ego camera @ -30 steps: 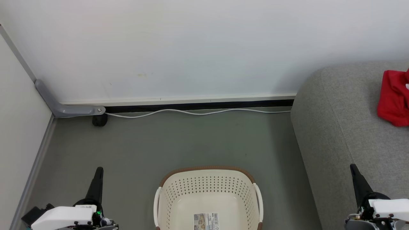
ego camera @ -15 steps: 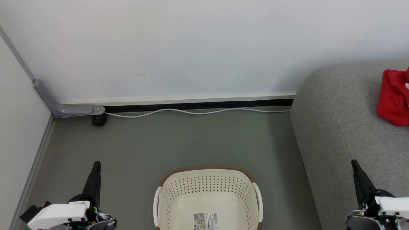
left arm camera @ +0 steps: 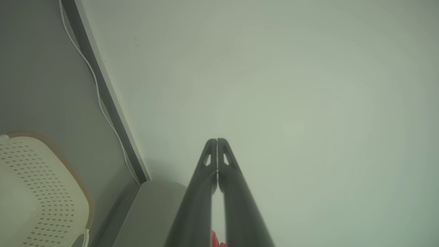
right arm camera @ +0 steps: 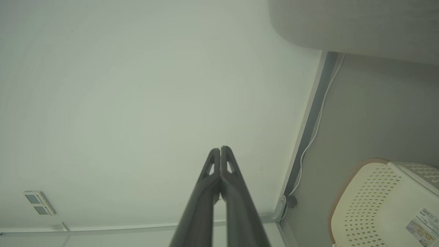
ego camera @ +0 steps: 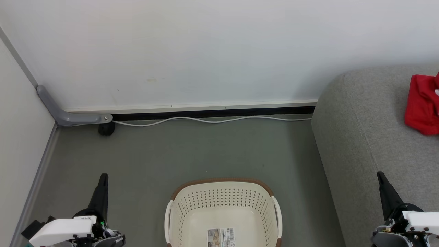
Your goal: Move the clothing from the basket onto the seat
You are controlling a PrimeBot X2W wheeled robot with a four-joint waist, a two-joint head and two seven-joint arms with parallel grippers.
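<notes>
Red clothing (ego camera: 422, 106) lies crumpled on the grey seat (ego camera: 370, 137).

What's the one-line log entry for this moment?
cream perforated plastic basket: empty | red fabric clothing: on grey upholstered sofa | left gripper, right gripper: shut

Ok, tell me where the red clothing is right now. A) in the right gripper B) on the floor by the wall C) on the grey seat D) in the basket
C: the red clothing lies on the grey seat, and the basket shows a bare base with just its label.
</notes>
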